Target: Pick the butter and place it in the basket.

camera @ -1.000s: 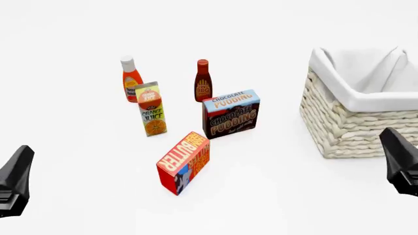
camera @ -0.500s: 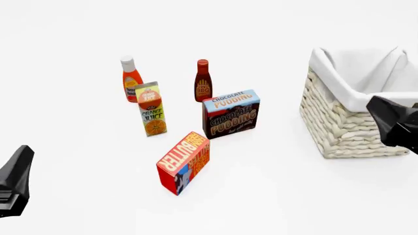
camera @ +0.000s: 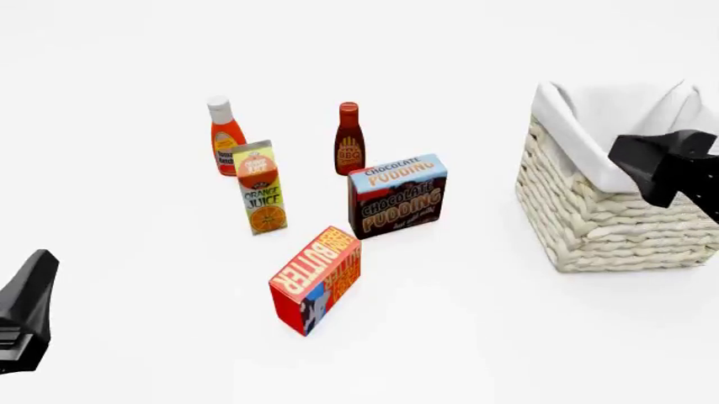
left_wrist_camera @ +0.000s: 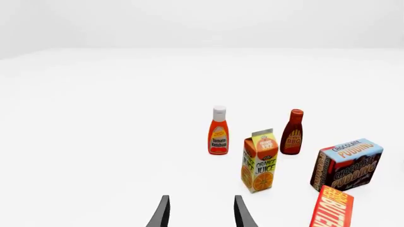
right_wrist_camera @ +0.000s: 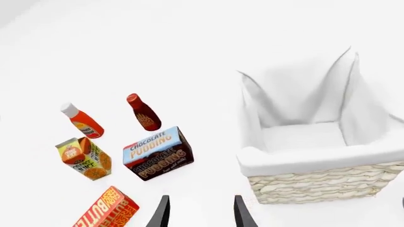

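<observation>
The butter, a red carton with yellow-orange lettering, stands on the white table in front of the other groceries; it also shows in the wrist views as the butter and the butter. The basket, cream wicker with a white cloth lining, sits at the right, and the basket looks empty inside. My left gripper hangs low at the near left, open, its fingers holding nothing. My right gripper hovers in front of the basket's near rim, open, its fingers empty.
A chocolate pudding box stands just behind the butter. An orange juice carton is to its left. Farther back are a ketchup bottle and a dark BBQ sauce bottle.
My right gripper has risen and moved left, from the lower right edge up to the basket's rim. The left gripper and all groceries have stayed put.
</observation>
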You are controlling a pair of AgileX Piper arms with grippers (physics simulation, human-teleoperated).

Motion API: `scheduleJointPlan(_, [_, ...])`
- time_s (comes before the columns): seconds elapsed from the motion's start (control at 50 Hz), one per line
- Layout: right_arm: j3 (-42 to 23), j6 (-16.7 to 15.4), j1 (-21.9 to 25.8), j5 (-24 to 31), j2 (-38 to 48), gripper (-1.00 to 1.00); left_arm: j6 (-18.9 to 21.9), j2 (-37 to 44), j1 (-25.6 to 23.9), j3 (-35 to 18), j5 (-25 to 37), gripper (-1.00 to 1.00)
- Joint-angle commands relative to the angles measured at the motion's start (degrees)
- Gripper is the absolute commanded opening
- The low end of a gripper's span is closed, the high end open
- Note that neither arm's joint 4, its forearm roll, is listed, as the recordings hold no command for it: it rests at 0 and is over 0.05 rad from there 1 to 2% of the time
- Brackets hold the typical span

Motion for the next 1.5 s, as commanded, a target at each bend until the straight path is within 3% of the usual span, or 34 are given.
scheduleJointPlan(0.02, [-6.53, 1.21, 1.42, 8.89, 2.85, 1.00, 0.01, 0.00, 0.01, 0.00, 0.00, 1.00])
scheduleJointPlan(0.16, [-10.42, 0.67, 2.21, 13.45, 3.09, 1.00, -0.01, 0.00, 0.00, 0.00, 0.00, 1.00])
scheduleJointPlan(0.26, [-13.29, 2.91, 1.90, 17.13, 5.69, 1.00, 0.00, 0.01, 0.00, 0.00, 0.00, 1.00])
scheduleJointPlan(0.42, [-18.91, 3.77, 0.85, 21.03, 8.43, 1.00, 0.00, 0.00, -0.01, 0.00, 0.00, 1.00])
scheduleJointPlan(0.82, [-30.07, 3.68, 6.83, 24.47, 19.07, 1.00, 0.01, 0.01, 0.00, 0.00, 0.00, 1.00])
scheduleJointPlan(1.06, [-32.94, 3.27, 6.53, 25.83, 21.24, 1.00, 0.01, 0.00, -0.01, 0.00, 0.00, 1.00])
scheduleJointPlan(1.34, [-31.78, 0.15, 5.57, 26.56, 21.02, 1.00, -0.01, 0.00, 0.01, 0.00, 0.00, 1.00])
scheduleJointPlan(1.5, [-31.67, 2.65, 6.68, 25.49, 23.12, 1.00, 0.00, 0.01, -0.01, 0.00, 0.00, 1.00])
